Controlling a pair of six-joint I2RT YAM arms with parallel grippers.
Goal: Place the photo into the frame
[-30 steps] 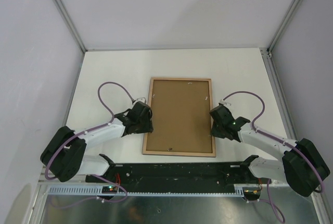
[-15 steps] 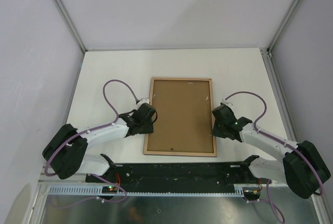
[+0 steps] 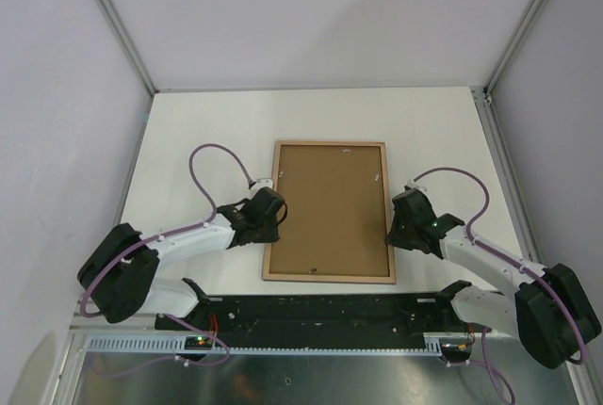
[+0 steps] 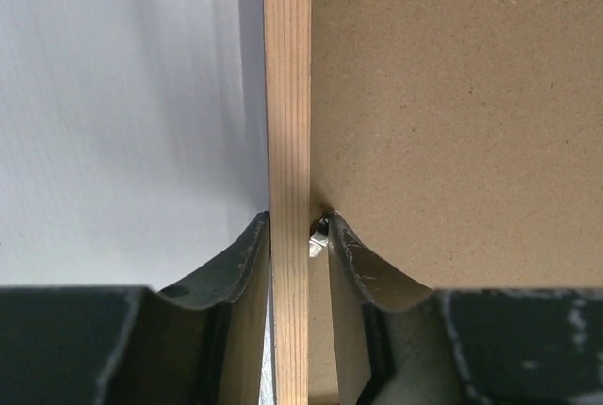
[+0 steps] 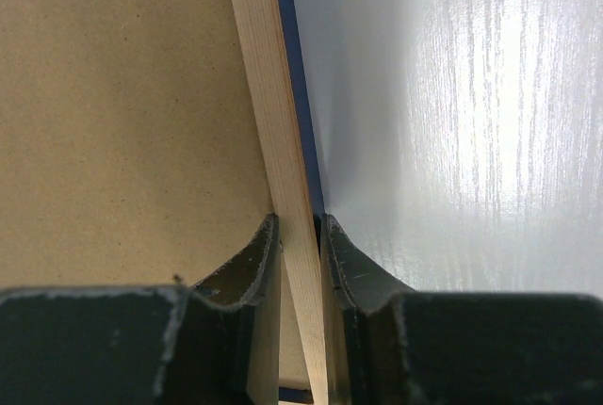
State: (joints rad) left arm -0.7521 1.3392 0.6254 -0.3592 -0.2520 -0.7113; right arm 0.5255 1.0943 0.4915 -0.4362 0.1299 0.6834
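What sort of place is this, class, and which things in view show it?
Probably a robotics lab test cell: a left arm and right arm bolted at the near edge of a white table, with plain grey panels on aluminium posts enclosing it.

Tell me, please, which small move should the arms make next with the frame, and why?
Probably close the left gripper fully onto the frame's wooden side rail. Its fingers straddle that rail, but a small gap seems to show at one finger, while the right gripper pinches the opposite rail. A lift likely needs both sides held.
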